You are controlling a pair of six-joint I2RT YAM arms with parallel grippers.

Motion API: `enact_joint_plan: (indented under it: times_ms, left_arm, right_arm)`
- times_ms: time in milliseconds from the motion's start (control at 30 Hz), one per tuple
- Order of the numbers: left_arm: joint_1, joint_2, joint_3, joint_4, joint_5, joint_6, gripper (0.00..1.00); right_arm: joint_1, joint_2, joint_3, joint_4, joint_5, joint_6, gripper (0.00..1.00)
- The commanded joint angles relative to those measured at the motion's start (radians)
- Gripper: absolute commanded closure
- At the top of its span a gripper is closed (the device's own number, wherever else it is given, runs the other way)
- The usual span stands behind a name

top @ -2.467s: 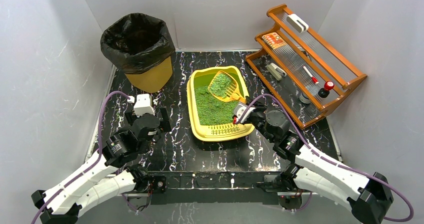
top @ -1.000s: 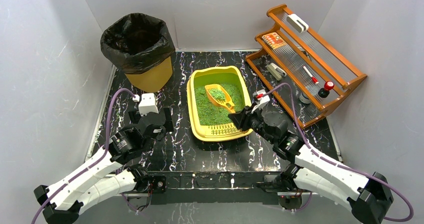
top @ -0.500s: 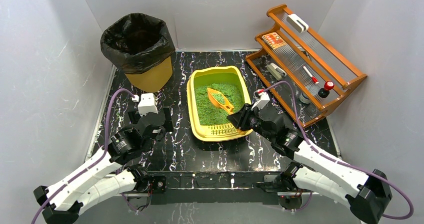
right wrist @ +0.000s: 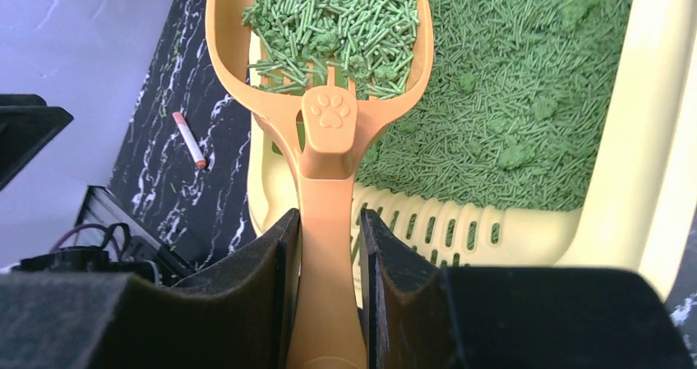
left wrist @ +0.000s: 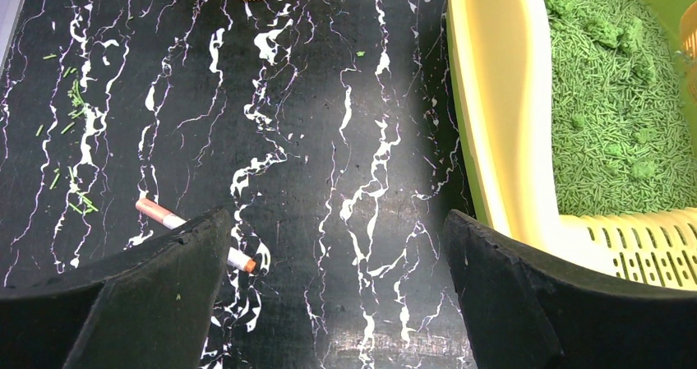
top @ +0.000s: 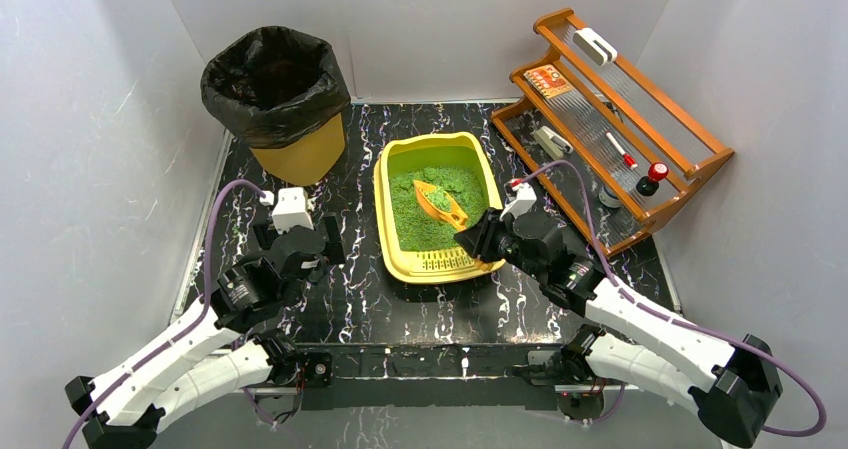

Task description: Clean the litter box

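The yellow litter box [top: 386, 174] with green litter sits mid-table, its slotted grate [top: 447, 260] at the near end; it also shows in the left wrist view [left wrist: 497, 114] and the right wrist view [right wrist: 657, 122]. My right gripper [top: 478, 237] is shut on the handle of an orange slotted scoop [top: 437, 200], which is tilted over the litter with green pellets in its bowl [right wrist: 337, 24]. My left gripper [top: 298, 237] is open and empty over the black table left of the box, fingers [left wrist: 164, 295] wide apart.
A yellow bin with a black bag [top: 278, 97] stands at the back left. A wooden rack [top: 610, 109] with small items is at the back right. A small orange-and-white stick [left wrist: 193, 233] and stray pellets [left wrist: 70, 106] lie on the marbled table.
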Motion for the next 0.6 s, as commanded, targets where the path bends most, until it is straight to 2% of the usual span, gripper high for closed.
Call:
enact_joint_plan:
  times_ms: [0, 200, 467, 567]
  left_arm:
    - [-0.005, -0.015, 0.019, -0.005, -0.024, -0.004, 0.02]
    - [-0.005, -0.026, 0.017, -0.004, -0.021, -0.007, 0.02]
    - [-0.006, -0.032, 0.017, -0.004, -0.022, -0.007, 0.02]
    - [-0.005, -0.033, 0.017, -0.005, -0.022, -0.007, 0.02]
  right_arm:
    - [-0.001, -0.014, 0.025, 0.148, 0.02, -0.228, 1.0]
    - [0.0, -0.045, 0.008, 0.236, 0.068, -0.647, 1.0]
    - [0.0, -0.048, 0.05, 0.235, 0.099, -1.147, 1.0]
    - [0.0, -0.069, 0.035, 0.242, 0.027, -1.352, 1.0]
